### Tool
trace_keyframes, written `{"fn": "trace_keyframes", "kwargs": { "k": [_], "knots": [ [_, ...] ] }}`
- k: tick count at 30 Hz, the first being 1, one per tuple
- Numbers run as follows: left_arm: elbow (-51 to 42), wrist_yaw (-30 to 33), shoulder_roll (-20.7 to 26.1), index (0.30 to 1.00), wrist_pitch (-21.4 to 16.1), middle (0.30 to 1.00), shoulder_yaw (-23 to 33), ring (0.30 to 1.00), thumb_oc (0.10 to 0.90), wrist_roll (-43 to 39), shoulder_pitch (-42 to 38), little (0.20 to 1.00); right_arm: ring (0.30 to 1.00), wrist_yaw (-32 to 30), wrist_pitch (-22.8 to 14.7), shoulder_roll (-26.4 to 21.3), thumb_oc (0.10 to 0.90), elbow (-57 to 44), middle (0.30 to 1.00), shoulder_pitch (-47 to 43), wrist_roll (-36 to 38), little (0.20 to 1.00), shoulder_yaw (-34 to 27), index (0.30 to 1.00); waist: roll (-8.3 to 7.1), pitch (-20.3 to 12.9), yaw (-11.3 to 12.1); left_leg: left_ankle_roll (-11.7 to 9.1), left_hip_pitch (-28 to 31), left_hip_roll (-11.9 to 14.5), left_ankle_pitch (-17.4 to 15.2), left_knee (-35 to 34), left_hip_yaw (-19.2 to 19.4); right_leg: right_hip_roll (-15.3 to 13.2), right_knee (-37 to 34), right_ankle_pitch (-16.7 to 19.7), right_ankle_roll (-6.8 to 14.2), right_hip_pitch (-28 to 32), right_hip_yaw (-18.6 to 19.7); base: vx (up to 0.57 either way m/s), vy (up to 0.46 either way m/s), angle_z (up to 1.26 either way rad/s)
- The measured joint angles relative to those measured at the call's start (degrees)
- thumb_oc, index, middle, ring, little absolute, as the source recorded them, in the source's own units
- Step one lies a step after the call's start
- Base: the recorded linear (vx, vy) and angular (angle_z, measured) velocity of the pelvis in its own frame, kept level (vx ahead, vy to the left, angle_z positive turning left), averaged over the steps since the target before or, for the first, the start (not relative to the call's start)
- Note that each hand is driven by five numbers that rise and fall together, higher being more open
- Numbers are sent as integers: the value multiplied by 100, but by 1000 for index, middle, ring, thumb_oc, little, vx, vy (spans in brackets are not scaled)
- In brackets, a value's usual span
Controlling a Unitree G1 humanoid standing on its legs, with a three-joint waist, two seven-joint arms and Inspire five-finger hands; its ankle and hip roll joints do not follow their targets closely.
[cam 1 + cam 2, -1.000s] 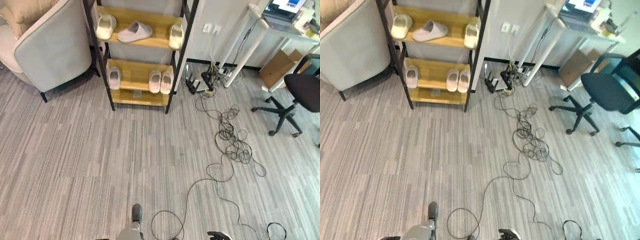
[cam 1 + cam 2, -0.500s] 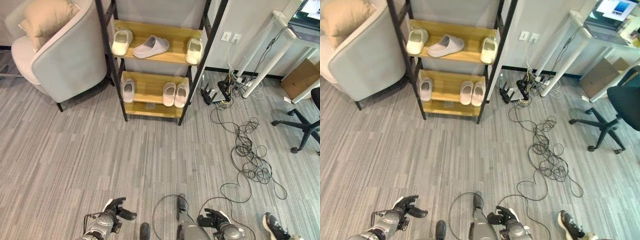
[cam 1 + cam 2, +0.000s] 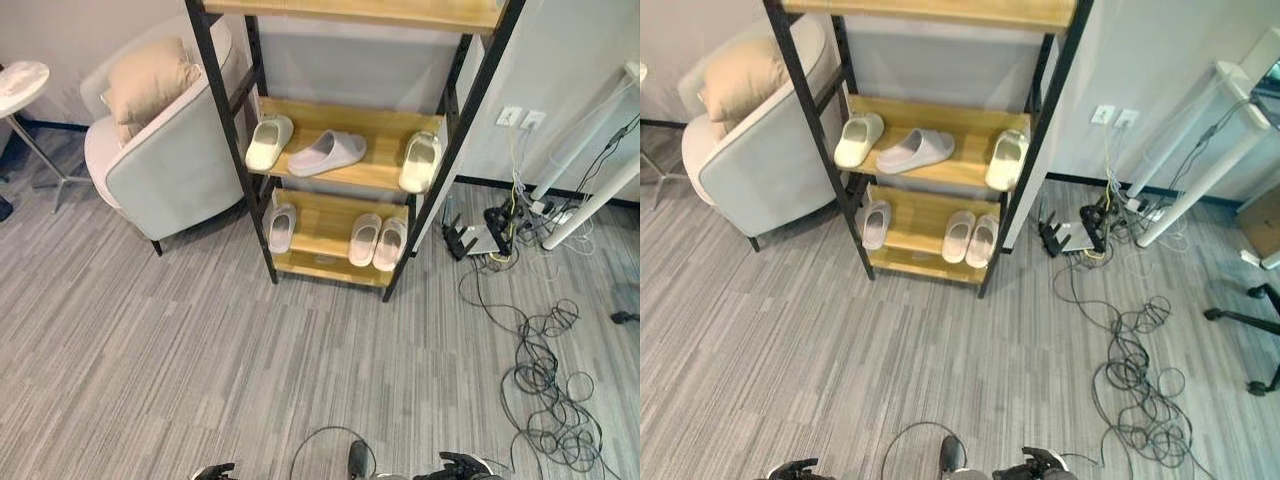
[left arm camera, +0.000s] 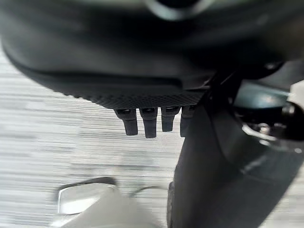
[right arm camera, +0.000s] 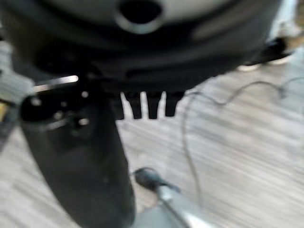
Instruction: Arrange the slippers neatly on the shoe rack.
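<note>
The black-framed shoe rack (image 3: 232, 130) with wooden shelves stands against the wall ahead. Its middle shelf holds a cream slipper (image 3: 270, 143), a mauve slipper (image 3: 328, 153) lying crosswise, and another cream slipper (image 3: 420, 162) at the right post. On the lower shelf a pale pink slipper (image 3: 282, 228) sits alone at the left, and a pair (image 3: 376, 240) stands side by side at the right. My left hand (image 4: 142, 61) and right hand (image 5: 142, 47) hang low, far from the rack, fingers relaxed and holding nothing. They peek in at the lower edge, left hand (image 3: 215, 470) and right hand (image 3: 462, 466).
A grey armchair (image 3: 165, 175) with a beige cushion stands left of the rack, a small round table (image 3: 20, 80) beyond it. Tangled black cables (image 3: 545, 385) and a power strip (image 3: 490, 235) lie on the floor to the right, by white desk legs (image 3: 590, 190).
The whole picture has shifted: the camera has moved, and the rack now sits lower and larger in view. My hands are still at the lower edge. The slippers have not moved.
</note>
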Motion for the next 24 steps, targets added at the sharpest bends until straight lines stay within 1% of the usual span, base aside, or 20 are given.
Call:
{"fn": "trace_keyframes", "kwargs": {
  "k": [1, 2, 3, 4, 5, 6, 7, 9, 10, 11, 12, 13, 14, 15, 16, 17, 19, 21, 22, 24],
  "knots": [
    [-242, -1, -2, 900, 5, 900, -126, 900, 800, -50, -110, 900, 900, -35, -6, 12, 800, 30, 900, -42, 50, 900, 85, 900, -115, 71, 44, 294, -394, 113, -191, 12, 297, -67, -2, -199, -92, 141, -25, 173, -83, 24],
    [-315, -4, -8, 900, -20, 900, -241, 900, 800, -63, -163, 900, 900, -60, -13, 7, 800, 30, 900, -60, 67, 900, 85, 900, -106, 107, 33, 308, -518, 212, -197, -184, 434, -79, -3, -206, -77, 205, -89, 269, -44, 33],
    [-539, -37, -10, 900, -39, 900, -276, 900, 800, -81, -168, 900, 900, -104, -16, 10, 800, 12, 900, -99, 108, 900, 88, 900, -140, 175, 113, 287, -655, 326, -187, -875, 558, -80, -6, -306, -117, 316, -92, 271, -20, 18],
    [-602, -33, -2, 900, -41, 900, -291, 900, 800, -80, -168, 900, 900, -117, -19, 18, 800, 11, 900, -103, 118, 900, 85, 900, -164, 201, 104, 280, -691, 331, -183, -1102, 575, -92, -7, -359, -108, 361, -107, 361, -6, 13],
    [-655, -9, -7, 900, -43, 900, -406, 900, 800, -82, -198, 900, 900, -136, -26, 15, 800, 10, 900, -103, 147, 900, 89, 900, -158, 264, 88, 279, -657, 303, -179, -1751, 622, -93, -10, -397, -73, 462, -150, 293, 36, 24],
    [-700, -6, -37, 900, -76, 900, -507, 900, 800, -89, -235, 900, 900, -169, -36, 16, 800, 28, 900, -97, 158, 900, 104, 900, -100, 325, 95, 219, -729, 289, 97, -2992, 614, -54, -42, -466, 47, 602, -253, 329, 32, 25],
    [-684, -5, -87, 900, -78, 900, -507, 900, 800, -87, -259, 900, 900, -200, -42, -1, 800, 27, 900, -104, 157, 900, 125, 900, -46, 372, 95, 140, -793, 208, 340, -3811, 457, 6, -55, -611, 82, 666, -259, 332, 23, 18],
    [-631, -10, -169, 900, -68, 900, -461, 900, 800, -144, -274, 900, 900, -219, -44, -18, 800, 112, 900, -62, 154, 900, 112, 900, 144, 439, 141, -28, -687, 75, 632, -4938, 33, 85, -52, -695, 188, 801, -231, 388, 64, -11],
    [-474, 5, -178, 900, -78, 900, -421, 900, 800, -195, -276, 900, 900, -218, -50, -11, 800, 254, 900, 61, 153, 900, 126, 900, 220, 454, 249, -24, -631, 1, 657, -5009, -3, 99, -53, -756, 395, 950, -196, 461, 144, -33],
    [-414, 5, -207, 900, -111, 900, -335, 900, 800, -205, -240, 900, 900, -222, -51, -14, 800, 308, 900, 152, 154, 900, 107, 900, 266, 417, 300, 81, -605, 1, 612, -4927, 80, 106, -52, -916, 495, 1072, -115, 479, 185, -26],
    [-354, 6, -187, 900, -129, 900, -187, 900, 800, -208, -250, 900, 900, -212, -34, 18, 800, 316, 900, 194, 138, 900, 115, 900, 209, 422, 320, 301, -472, -77, 916, -4881, 232, 5, -56, -1009, 625, 1191, -38, 349, 155, -20],
    [-284, -5, -109, 900, -152, 900, -87, 900, 800, -186, -248, 900, 900, -204, -23, 91, 800, 338, 900, 215, 102, 900, 110, 900, 40, 397, 383, 376, -428, -171, 991, -4868, 363, -126, -56, -1100, 693, 1209, 38, 338, 169, -35],
    [-232, 10, 7, 900, -141, 900, 43, 900, 800, -192, -215, 900, 900, -172, -16, 207, 800, 444, 900, 244, 83, 900, 115, 900, -182, 333, 427, 536, -374, -301, 1113, -4859, 399, -240, -51, -1078, 814, 1215, 174, 314, 192, -42],
    [-225, 13, 75, 900, -138, 900, 94, 900, 800, -190, -198, 900, 900, -143, -28, 257, 800, 491, 900, 236, 81, 900, 116, 900, -283, 293, 429, 725, -373, -360, 1269, -4842, 390, -298, -51, -1100, 846, 1222, 220, 296, 214, -40],
    [-174, 12, 182, 900, -135, 900, 166, 900, 800, -136, -192, 900, 900, -105, -26, 368, 800, 525, 900, 211, 73, 900, 111, 900, -487, 235, 446, 805, -364, -488, 1313, -4795, 408, -440, -10, -1125, 892, 1235, 254, 291, 253, -24],
    [-108, 15, 258, 900, -123, 900, 191, 900, 800, -74, -189, 900, 900, -92, -24, 443, 800, 521, 900, 201, 58, 900, 103, 900, -620, 173, 439, 897, -333, -553, 1290, -4772, 426, -517, 25, -1071, 936, 1235, 248, 264, 253, -18],
    [-20, 15, 306, 900, -123, 900, 193, 900, 800, -20, -177, 900, 900, -90, -56, 471, 800, 513, 900, 189, 54, 900, 98, 900, -655, 146, 440, 1037, -241, -581, 1187, -4780, 486, -578, 82, -882, 1076, 1246, 263, 253, 282, -13],
    [-23, 10, 297, 900, -119, 900, 184, 900, 800, -14, -179, 900, 900, -84, -49, 471, 800, 515, 900, 158, 53, 900, 46, 900, -670, 135, 442, 1118, -208, -627, 1074, -4766, 533, -644, 181, -759, 1183, 1211, 258, 238, 305, -8],
    [-29, 10, 280, 900, -111, 900, 167, 900, 800, -13, -227, 900, 900, -82, -45, 464, 800, 513, 900, 134, 54, 900, 10, 900, -647, 125, 441, 1137, -204, -626, 1047, -4774, 545, -654, 279, -746, 1206, 1180, 259, 209, 341, -6],
    [-71, 7, 268, 900, -62, 900, -58, 900, 800, -6, -200, 900, 900, -93, -40, 433, 800, 447, 900, 130, 54, 900, -8, 900, -544, 74, 417, 1195, -94, -611, 1004, -4816, 536, -695, 898, -760, 1260, 916, 271, 162, 358, -4]
  ]
}}
